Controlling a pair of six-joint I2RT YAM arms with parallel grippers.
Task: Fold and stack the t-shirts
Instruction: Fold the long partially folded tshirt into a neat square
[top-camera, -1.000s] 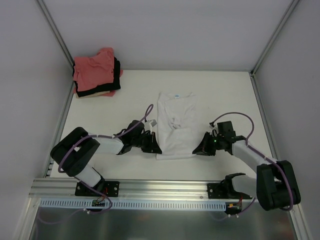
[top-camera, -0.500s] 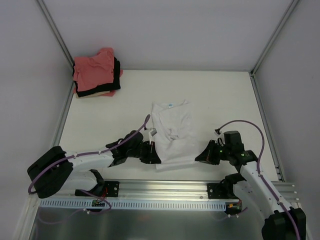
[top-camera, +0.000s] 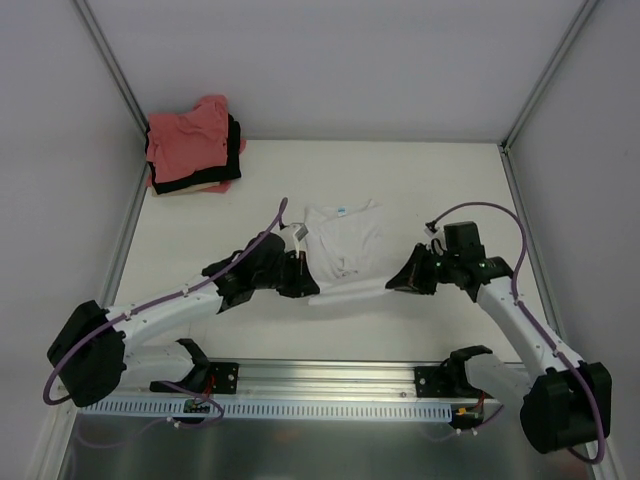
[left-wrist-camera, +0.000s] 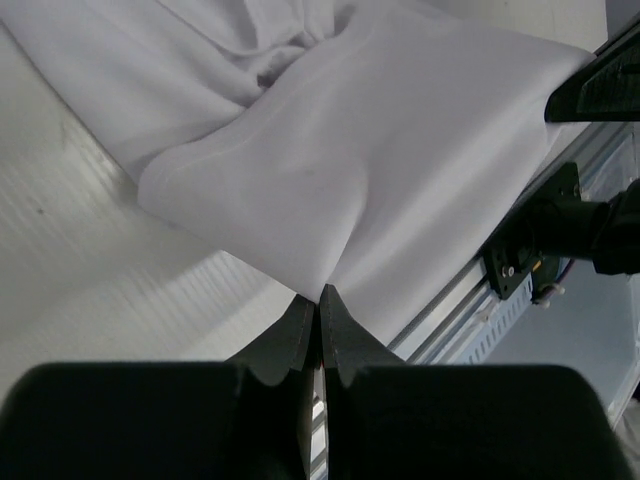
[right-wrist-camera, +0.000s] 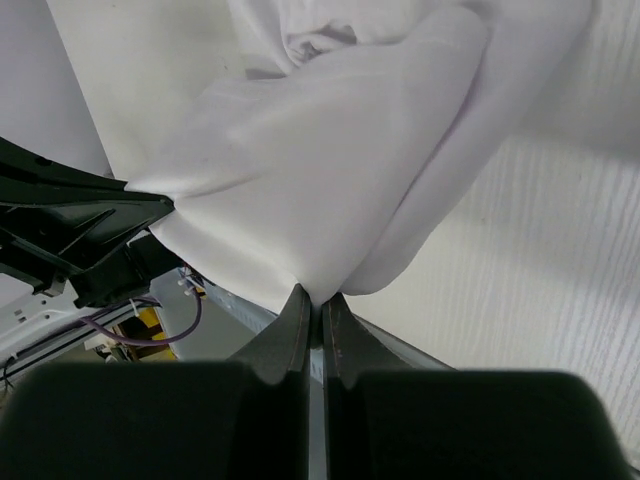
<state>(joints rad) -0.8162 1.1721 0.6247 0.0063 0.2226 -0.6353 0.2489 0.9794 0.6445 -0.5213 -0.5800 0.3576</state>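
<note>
**Both grippers pinching near hem of white tee, mid-table**

- White t-shirt (top-camera: 345, 245) sits about mid-table (top-camera: 450, 190), slightly toward the table's near edge. Collar points to the table's far side, and a small blue neck label (top-camera: 342, 211) is visible.
- Left gripper (left-wrist-camera: 320, 300): jaws closed down to a slit, with a fold of white cloth clamped at the tips. It has the shirt's near-left corner.
- Right gripper (right-wrist-camera: 312, 300): same state, fingers nearly touching with cloth pinched between them. It has the shirt's near-right corner.
- The near hem spans between the two grippers. The top view shows a shadow band on the table under that edge, so the hem looks clear of the surface there. The far part with the collar lies on the table.
- The cloth is bunched and wrinkled around the middle of the shirt, not flat.
- In both wrist views the fabric fans out from the pinch point, taut near the tips and looser further out.
- Folded pile in the table's far-left corner: salmon-pink shirt (top-camera: 188, 140) on top, black shirt (top-camera: 232, 150) showing at the right side, pale cream shirt (top-camera: 175, 187) edge at the bottom. The pile is well apart from the white tee and both grippers.
</note>
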